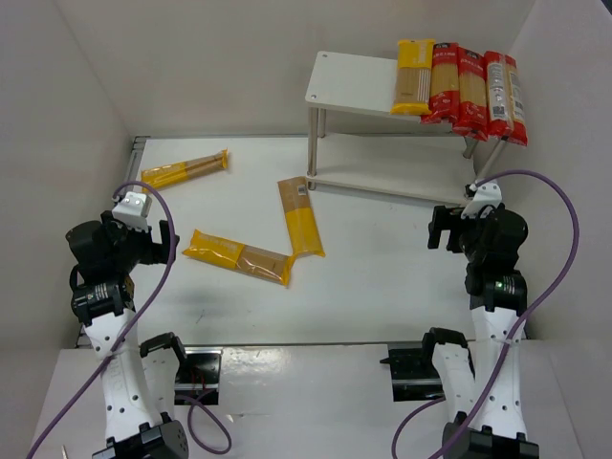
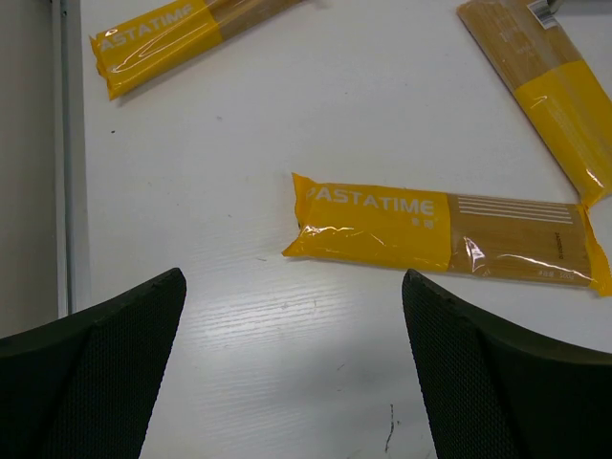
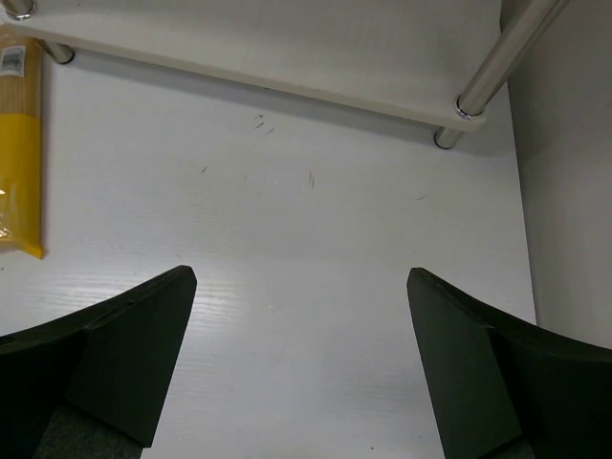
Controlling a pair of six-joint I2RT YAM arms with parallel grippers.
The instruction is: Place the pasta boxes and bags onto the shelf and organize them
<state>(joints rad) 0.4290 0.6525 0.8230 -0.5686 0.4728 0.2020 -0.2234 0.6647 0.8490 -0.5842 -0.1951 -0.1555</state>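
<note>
Yellow pack (image 1: 414, 76) and three red packs (image 1: 473, 91) side by side on shelf (image 1: 349, 81) top board, right end. Three loose yellow packs (image 1: 237, 256) flat on table (image 1: 382, 277). Left gripper (image 2: 294, 287) fingers apart, empty. Right gripper (image 3: 301, 277) spread wide, empty, near shelf's lower board.

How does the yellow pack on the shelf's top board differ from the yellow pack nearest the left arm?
The shelf pack lies on the top board; the table pack lies on the table. The shelf pack runs front to back; the table pack lies crosswise, slanted. The shelf pack lies beside the red packs; the table pack lies apart from the others. Both are yellow with tan pasta showing.
</note>
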